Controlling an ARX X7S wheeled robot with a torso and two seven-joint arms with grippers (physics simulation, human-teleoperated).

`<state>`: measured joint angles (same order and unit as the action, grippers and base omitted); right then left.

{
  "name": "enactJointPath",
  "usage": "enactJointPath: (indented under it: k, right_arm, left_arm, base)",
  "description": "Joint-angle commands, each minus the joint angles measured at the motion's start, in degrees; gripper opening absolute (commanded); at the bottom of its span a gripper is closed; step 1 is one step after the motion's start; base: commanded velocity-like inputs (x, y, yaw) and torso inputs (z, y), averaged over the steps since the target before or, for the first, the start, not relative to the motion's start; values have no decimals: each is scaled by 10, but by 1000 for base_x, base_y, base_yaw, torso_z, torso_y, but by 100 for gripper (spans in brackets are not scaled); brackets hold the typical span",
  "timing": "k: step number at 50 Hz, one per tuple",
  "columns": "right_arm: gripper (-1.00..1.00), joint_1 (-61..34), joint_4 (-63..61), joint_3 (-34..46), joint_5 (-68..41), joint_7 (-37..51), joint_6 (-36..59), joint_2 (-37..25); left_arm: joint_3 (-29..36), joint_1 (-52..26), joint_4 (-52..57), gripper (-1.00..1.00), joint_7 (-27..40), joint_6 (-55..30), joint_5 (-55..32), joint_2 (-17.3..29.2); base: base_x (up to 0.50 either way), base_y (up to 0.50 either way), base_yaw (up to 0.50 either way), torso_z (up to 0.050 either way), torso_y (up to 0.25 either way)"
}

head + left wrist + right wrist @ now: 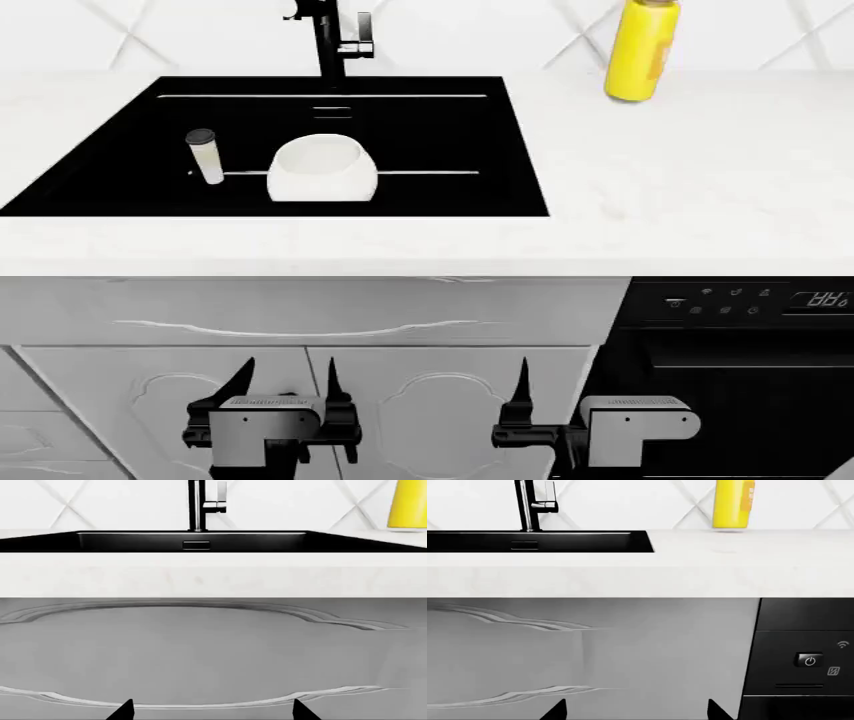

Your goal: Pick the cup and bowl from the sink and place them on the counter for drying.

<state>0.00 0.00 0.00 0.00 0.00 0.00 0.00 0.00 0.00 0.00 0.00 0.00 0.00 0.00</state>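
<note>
The surface [694, 190], a white worktop with faint grey veining, spans the whole head view and runs off both sides; its front edge shows as a pale band in both wrist views. Behind it a white tiled wall with diagonal joints rises out of view. Below the surface, grey cabinet fronts [307, 330] with curved relief mouldings fill the lower part of the head view, and a black appliance [741, 340] with a small control strip sits under the surface at the right, cut off at the edge.

The sink [441, 180], a wide matte black basin, is set into the surface left of centre; its left end is cropped in the head view. From the wrist views only its far wall and rim show, so its floor and contents are hidden there. The black faucet [324, 40] stands at the back rim, its top cut off.

The bowl [320, 168], white and glossy, lies in the sink near the middle, apparently tipped on its side. A yellow bottle [642, 50] stands on the surface back right, well apart from the sink, its cap cropped.

The cup [203, 156], a slim whitish cylinder with a dark rim, stands in the sink just left of the bowl, apart from it.

Both arms hang low before the cabinets, well short of the sink. The left end effector [284, 380] has its two dark fingers spread wide, holding nothing. The right end effector [521, 395] shows only one finger clearly in the head view, but in its wrist view two tips stand well apart, empty.
</note>
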Motion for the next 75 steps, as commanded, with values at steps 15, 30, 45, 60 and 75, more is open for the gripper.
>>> enactJointPath:
  k: [15,30,45,60,75]
  right_arm:
    - [100,0,-2,49,-9,38,-9,-34]
    - [100,-5,2,56,-27,56,-5,-43]
    - [100,-9,6,67,-35,70,-1,-51]
    - [100,-12,10,73,-52,83,1,-58]
    - [100,-20,20,85,-63,87,4,-65]
  left_arm:
    - [31,-1,-4,100,34,-3,-39,28]
    - [45,5,0,100,45,-3,-49,46]
    - [59,-3,-5,100,62,-8,-53,50]
    - [77,1,1,100,69,12,-48,65]
    - [80,6,3,100,70,31,-65,73]
  base:
    - [0,0,0,0,0]
    - [0,449,0,0,0]
    - [65,434,0,0,0]
    - [114,134,0,0,0]
    - [0,0,0,45,0]
